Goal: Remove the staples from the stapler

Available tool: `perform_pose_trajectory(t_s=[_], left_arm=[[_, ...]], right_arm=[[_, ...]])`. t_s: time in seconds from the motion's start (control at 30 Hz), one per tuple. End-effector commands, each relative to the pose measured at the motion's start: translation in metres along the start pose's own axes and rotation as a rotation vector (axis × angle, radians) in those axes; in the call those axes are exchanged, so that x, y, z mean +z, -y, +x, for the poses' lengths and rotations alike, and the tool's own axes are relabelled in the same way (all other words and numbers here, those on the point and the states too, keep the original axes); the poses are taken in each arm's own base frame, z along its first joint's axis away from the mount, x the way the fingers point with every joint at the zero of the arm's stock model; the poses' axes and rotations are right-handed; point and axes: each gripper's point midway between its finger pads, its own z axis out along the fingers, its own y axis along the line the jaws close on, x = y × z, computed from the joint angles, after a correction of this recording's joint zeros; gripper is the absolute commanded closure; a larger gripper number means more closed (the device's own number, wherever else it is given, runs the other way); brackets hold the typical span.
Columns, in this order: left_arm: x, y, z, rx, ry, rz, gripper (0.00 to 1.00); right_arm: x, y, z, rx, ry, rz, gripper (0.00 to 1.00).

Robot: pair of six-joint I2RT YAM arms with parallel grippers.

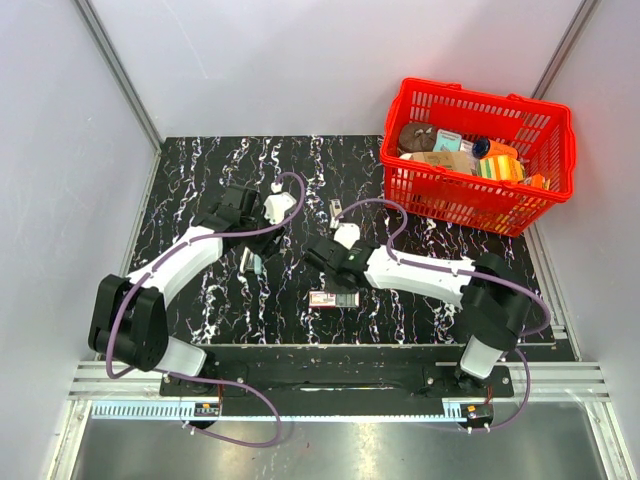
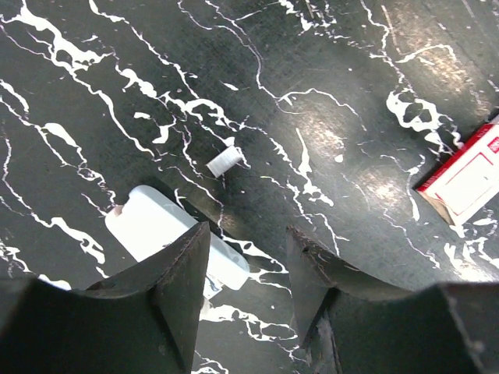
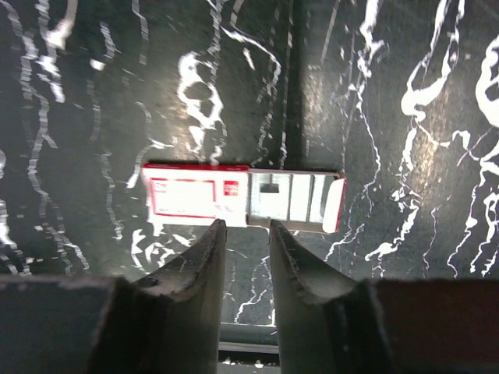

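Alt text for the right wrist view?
Right gripper, dark fingers slightly apart and empty, hangs over a small red-and-white box lying flat on the black marbled table. The box's tray is slid partly out, pale shiny contents showing.

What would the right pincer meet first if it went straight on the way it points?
Probably the open red-and-white box lying just ahead of the right pincer; depth is unclear, so it might touch the black table just short of it.
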Motion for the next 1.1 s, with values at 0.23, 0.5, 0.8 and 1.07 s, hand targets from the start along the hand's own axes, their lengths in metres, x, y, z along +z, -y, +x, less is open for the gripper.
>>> perform_pose_trajectory(t_s=[0.23,0.5,0.8,1.07], left_arm=[[0.040,-0.042,-0.005,0.227,-0.062,-0.076,0.47],[0.058,-0.040,-0.015,0.368,-0.048,0.013,0.45],[0.071,-0.033,-0.007,0.516,-0.071,0.076,0.33],[0.074,-0.026,0.005,0.602,-0.123,0.150,0.33]], right_arm=[[-0.030,-0.006,-0.055,0.019,0.155,-0.051,0.53],[-0.046,0.014,-0.072,0.104,0.228,-0.119,0.48],[-0.050,0.020,-0.078,0.118,0.242,-0.133,0.48],[-0.051,0.027,-0.082,0.132,0.248,-0.129,0.47]])
